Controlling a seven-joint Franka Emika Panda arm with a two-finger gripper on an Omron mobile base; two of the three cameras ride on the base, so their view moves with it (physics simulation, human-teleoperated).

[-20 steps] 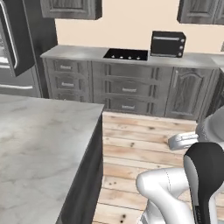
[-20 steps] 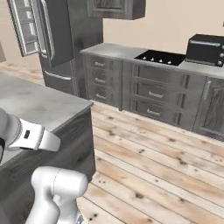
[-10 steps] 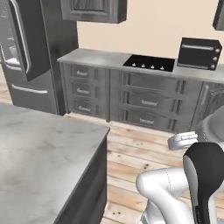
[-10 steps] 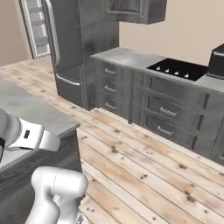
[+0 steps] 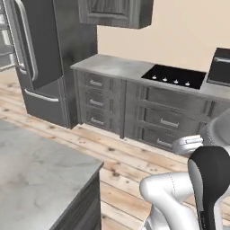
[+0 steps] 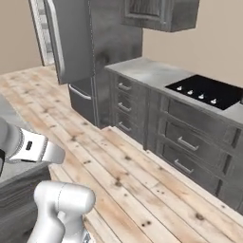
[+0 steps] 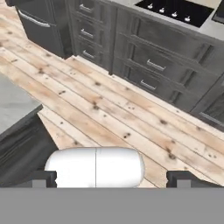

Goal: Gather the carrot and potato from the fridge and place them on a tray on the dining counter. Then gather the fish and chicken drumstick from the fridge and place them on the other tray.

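1. gripper (image 7: pixel 111 177) hanging wide open over wooden floor (image 7: pixel 131 118), holding nothing.
2. fridge (image 5: pixel 49 58) standing left of drawer cabinets (image 5: pixel 134 108), door ajar.
3. showing no readable writing anywhere.

The fridge (image 5: pixel 42 58) is cut off by the top and left edges of the left base view, and its open door (image 6: pixel 45 28) at the upper left of the right base view hides whatever sits inside. At the right edge of the left base view, only a sliver of the black oven (image 5: pixel 220 66) shows. The grey tabletop (image 5: pixel 36 184) runs off the lower left.
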